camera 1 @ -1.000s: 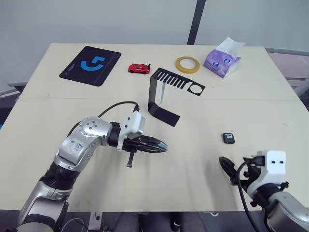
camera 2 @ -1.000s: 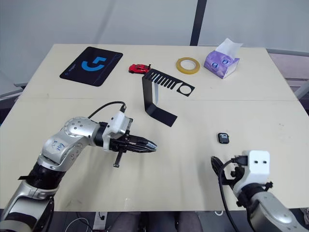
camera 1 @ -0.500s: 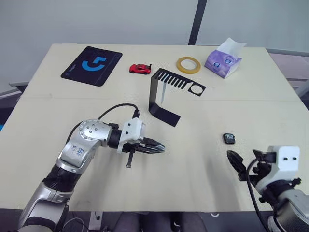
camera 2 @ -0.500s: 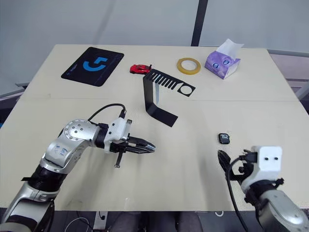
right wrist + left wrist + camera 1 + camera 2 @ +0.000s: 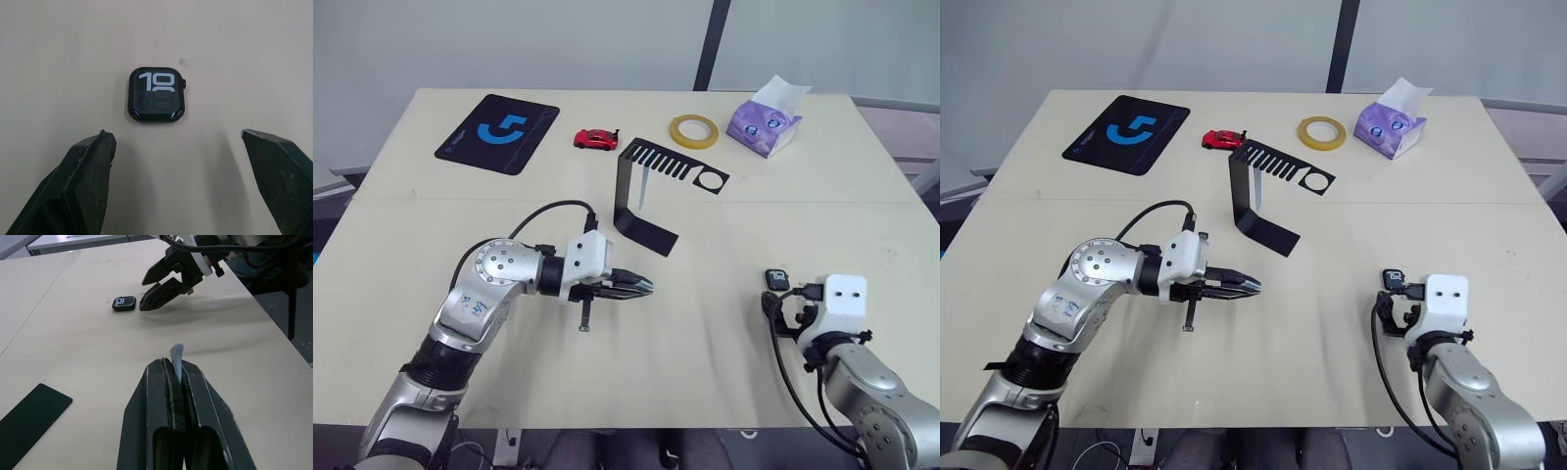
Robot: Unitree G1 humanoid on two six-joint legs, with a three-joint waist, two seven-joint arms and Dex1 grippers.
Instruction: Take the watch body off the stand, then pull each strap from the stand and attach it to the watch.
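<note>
The watch body, a small dark case with pale digits on its screen, lies flat on the table right of centre. My right gripper is open just short of it, its fingers spread to either side of the case without touching it. Over the table's middle, my left gripper is shut on a light blue-grey strap, whose tip pokes out between the fingers. The black stand is behind, and a pale strap hangs from its comb top.
Along the far edge are a black mouse pad with a blue logo, a red toy car, a yellow tape roll and a purple tissue pack. Bare tabletop lies between my two grippers.
My right gripper has moved forward from the table's near edge up to the watch body. My left gripper, still shut on the strap, has shifted slightly right.
</note>
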